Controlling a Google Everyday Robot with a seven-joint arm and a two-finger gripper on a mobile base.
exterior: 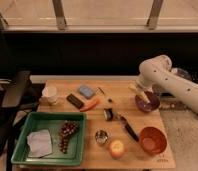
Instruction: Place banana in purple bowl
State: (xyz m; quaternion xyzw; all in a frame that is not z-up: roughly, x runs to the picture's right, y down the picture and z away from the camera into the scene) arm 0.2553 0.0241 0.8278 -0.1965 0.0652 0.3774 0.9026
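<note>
The purple bowl (147, 103) sits near the right edge of the wooden table (102, 155). My white arm comes in from the right and bends down to the gripper (140, 93), which hangs just over the bowl's left rim. A pale cream elongated shape, the banana (134, 89), shows at the gripper's tip, slanting over the bowl's upper left edge. I cannot tell whether it is held or free.
An orange bowl (151, 141) stands at the front right. A black-handled tool (129, 129) and a small dark can (108, 114) lie left of it. Mid-table are a carrot (90, 105), blue sponge (85, 91), dark bar (75, 101), cup (50, 93). A green tray (27, 157) holds grapes and cloth.
</note>
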